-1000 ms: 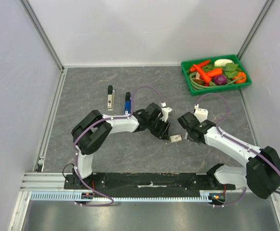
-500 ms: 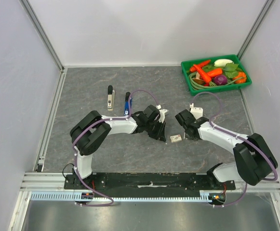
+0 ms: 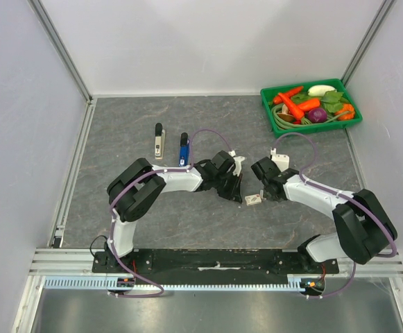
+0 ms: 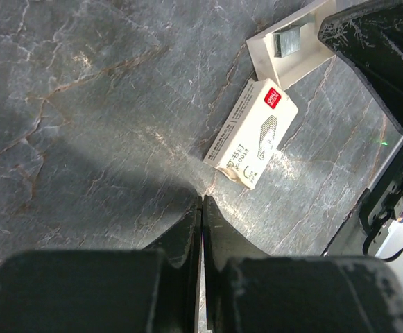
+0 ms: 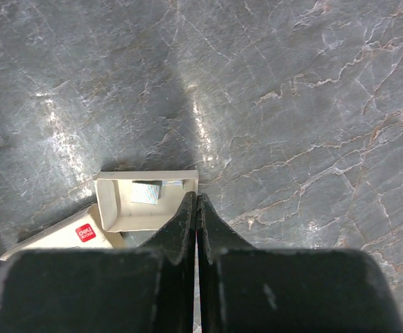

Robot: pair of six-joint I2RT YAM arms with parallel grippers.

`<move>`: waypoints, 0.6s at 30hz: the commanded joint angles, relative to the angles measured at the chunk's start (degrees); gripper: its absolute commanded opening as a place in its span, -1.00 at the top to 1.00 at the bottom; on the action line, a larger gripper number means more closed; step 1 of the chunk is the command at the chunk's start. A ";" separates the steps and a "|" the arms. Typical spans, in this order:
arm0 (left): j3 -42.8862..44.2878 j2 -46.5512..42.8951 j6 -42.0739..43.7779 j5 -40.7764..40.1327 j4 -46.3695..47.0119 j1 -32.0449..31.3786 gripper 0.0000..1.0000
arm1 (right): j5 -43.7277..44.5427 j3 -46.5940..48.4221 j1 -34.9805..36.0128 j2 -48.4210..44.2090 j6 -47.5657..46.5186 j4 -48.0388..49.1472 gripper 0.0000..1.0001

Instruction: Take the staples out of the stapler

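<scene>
Two staplers lie at the back left in the top view: a black-and-white one (image 3: 159,141) and a blue one (image 3: 184,148) just behind my left arm. Between the arms lies a staple box: a white sleeve with a red label (image 4: 253,135) and its open tray (image 5: 114,205) with a block of staples (image 5: 146,192). My left gripper (image 4: 202,201) is shut and empty, its tips just short of the sleeve. My right gripper (image 5: 198,198) is shut, with its tips at the tray's right wall.
A green bin (image 3: 319,125) of toy vegetables stands at the back right. White walls and aluminium rails close the table on three sides. In the left wrist view, a right arm finger (image 4: 381,55) looms over the tray.
My left gripper has closed from about half open to shut beside the box. My right gripper has slid left up to the tray. The staplers have not moved.
</scene>
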 commanded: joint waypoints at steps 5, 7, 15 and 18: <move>2.06 2.66 -1.39 -2.18 -1.23 -0.76 0.91 | -2.06 -1.55 -0.11 -2.88 0.03 0.83 1.00; 2.23 2.92 -1.56 -2.18 -1.23 -0.77 0.91 | -2.67 -1.64 0.06 -3.32 0.30 0.48 1.00; 2.76 3.01 -1.30 -2.97 -2.02 -0.94 0.93 | -3.12 -2.78 0.85 -5.16 2.32 -1.28 1.00; 2.85 2.83 -1.12 -3.23 -2.38 -1.03 0.94 | -2.15 -2.78 1.65 -5.87 3.37 -2.33 1.00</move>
